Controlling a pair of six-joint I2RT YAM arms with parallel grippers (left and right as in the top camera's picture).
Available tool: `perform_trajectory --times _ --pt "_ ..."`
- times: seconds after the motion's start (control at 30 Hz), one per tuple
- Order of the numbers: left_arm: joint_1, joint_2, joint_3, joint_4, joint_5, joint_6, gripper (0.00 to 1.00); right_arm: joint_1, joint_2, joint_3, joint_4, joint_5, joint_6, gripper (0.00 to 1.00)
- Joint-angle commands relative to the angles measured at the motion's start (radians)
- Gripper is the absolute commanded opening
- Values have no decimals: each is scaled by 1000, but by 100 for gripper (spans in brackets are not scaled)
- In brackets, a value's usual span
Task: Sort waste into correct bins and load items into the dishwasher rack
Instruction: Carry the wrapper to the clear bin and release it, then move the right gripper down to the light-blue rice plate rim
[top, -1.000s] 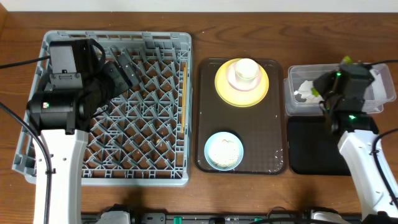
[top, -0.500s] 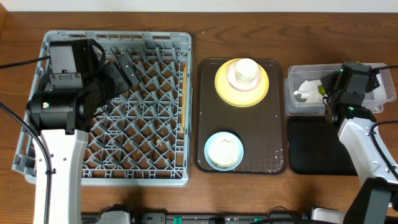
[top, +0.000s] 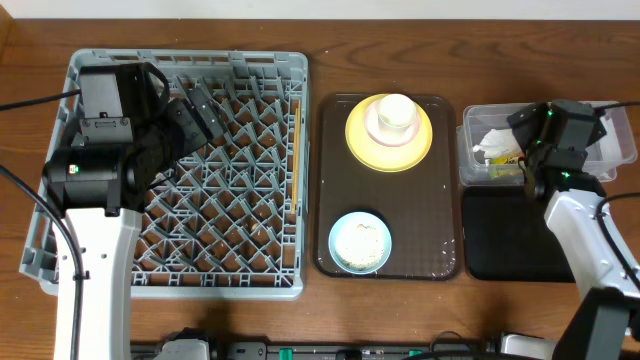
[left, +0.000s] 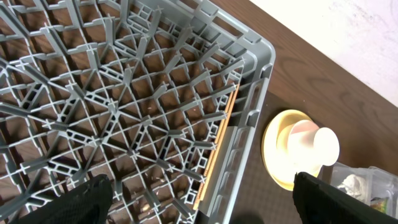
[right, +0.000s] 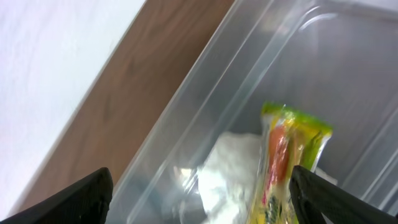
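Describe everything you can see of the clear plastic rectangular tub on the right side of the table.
The clear plastic rectangular tub is see-through, with rounded corners and a rim. It sits upright on the wooden table at the far right, beside the shallow black tray. It holds a crumpled white tissue and a green-and-orange snack wrapper. The open right gripper hovers over it.

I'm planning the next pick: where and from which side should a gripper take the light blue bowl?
Probably pinch the light blue bowl at its rim, from straight above, one finger inside, one outside: it sits upright on the brown tray, its rim free all round.
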Motion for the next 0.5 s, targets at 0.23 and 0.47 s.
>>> perform_trajectory --times 0.23,0.47 --pt "4 2 6 -2 6 10 94 107 -319 -1 -272 -569 -509 61" --pt "4 2 6 -2 6 10 94 431 -349 -4 -508 -500 -592 47"
